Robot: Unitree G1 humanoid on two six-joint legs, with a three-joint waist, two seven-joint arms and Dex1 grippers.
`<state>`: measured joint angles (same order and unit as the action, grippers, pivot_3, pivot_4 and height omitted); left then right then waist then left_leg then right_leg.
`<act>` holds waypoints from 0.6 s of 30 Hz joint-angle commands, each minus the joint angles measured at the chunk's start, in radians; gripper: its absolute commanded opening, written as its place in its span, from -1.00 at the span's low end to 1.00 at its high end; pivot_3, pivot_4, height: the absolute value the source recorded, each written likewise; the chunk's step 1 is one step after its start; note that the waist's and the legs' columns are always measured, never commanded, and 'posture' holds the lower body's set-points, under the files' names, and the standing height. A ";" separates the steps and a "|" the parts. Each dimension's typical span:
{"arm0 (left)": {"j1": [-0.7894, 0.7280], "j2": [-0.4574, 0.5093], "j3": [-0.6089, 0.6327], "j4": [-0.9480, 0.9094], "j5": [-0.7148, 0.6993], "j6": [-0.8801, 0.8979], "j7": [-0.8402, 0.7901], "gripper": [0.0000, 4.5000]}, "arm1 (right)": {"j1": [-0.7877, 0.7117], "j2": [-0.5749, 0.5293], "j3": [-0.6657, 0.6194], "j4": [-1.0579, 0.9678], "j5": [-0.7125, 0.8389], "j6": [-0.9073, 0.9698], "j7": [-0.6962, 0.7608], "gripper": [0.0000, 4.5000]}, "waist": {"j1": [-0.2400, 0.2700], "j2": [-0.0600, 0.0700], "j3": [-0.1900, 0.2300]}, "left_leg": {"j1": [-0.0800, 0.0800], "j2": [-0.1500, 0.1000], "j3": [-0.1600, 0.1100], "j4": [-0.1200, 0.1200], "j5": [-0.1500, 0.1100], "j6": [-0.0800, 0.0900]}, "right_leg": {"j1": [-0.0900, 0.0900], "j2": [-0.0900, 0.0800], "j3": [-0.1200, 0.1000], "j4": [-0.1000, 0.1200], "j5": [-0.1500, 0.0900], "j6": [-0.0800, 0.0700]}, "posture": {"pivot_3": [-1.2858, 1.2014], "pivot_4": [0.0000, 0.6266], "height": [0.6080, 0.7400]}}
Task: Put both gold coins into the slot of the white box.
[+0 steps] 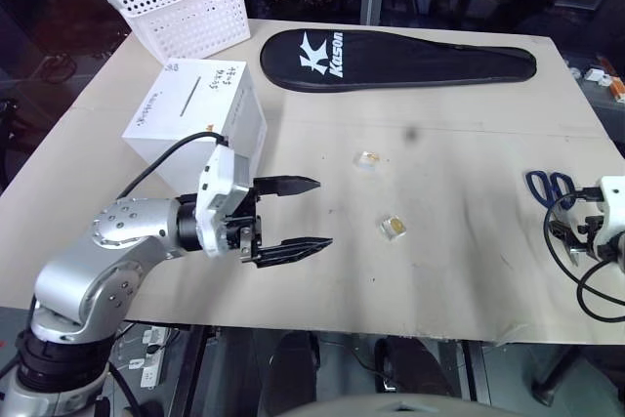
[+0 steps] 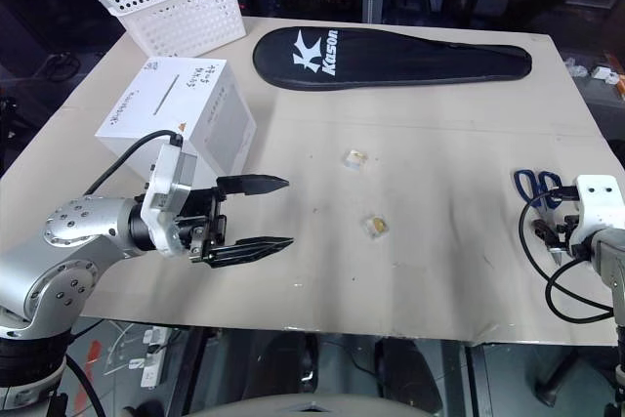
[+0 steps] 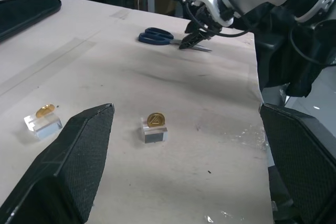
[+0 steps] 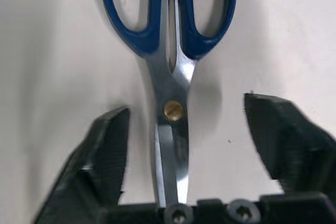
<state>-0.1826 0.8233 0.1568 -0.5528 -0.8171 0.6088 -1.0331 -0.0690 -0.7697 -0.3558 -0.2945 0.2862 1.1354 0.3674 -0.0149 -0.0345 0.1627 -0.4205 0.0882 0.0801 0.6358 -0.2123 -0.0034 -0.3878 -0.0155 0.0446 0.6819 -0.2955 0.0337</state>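
Two gold coins [image 3: 45, 110] [image 3: 155, 119] each rest on a small clear case mid-table, one nearer the table's front edge than the other. The white box [image 1: 195, 119] with black handwriting and its thin slot [image 1: 188, 95] stands at the left. My left gripper [image 1: 322, 212] hovers open in front of the box, pointing right toward the coins, with nothing between its fingers. At the table's right edge my right gripper [image 4: 184, 129] is open, its fingers either side of the blades of blue-handled scissors [image 4: 173, 77], which lie flat on the table.
A white perforated basket [image 1: 186, 2] stands at the back left. A black racket cover [image 1: 391, 58] lies across the back. The tabletop [image 1: 459, 202] is pale board, with its right edge just past the scissors [image 1: 550, 186].
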 commanded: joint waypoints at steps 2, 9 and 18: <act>0.012 0.013 0.035 -0.003 -0.044 -0.012 -0.051 1.00 | 0.092 -0.020 -0.064 -0.323 0.219 -0.160 0.291 0.97 | -0.003 0.003 0.001 | 0.000 0.000 0.000 0.000 0.000 0.000 | 0.000 0.000 0.000 0.000 0.000 0.000 | 0.03 -0.52 1.00; 0.065 0.040 0.038 0.015 -0.011 -0.033 -0.103 1.00 | -0.014 0.043 0.074 -0.440 0.383 -0.035 0.259 0.49 | -0.001 0.002 0.002 | -0.001 0.000 -0.002 0.000 0.000 0.000 | 0.001 -0.001 -0.001 -0.003 0.000 0.000 | 0.03 -0.52 1.00; 0.087 0.046 0.049 0.012 -0.004 -0.040 -0.111 1.00 | -0.162 0.149 0.242 -0.390 0.437 0.155 0.112 -0.04 | 0.003 0.001 0.001 | -0.005 0.000 -0.004 0.001 0.000 0.000 | -0.001 -0.001 -0.003 -0.003 0.000 0.000 | 0.03 -0.52 1.00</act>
<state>-0.0945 0.8594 0.1875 -0.5240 -0.8155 0.5812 -1.1400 -0.2217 -0.6215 -0.1194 -0.6804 0.7271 1.2867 0.4958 -0.0123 -0.0332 0.1639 -0.4275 0.0881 0.0764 0.6367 -0.2124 -0.0036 -0.3909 -0.0162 0.0415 0.6788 -0.2954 0.0337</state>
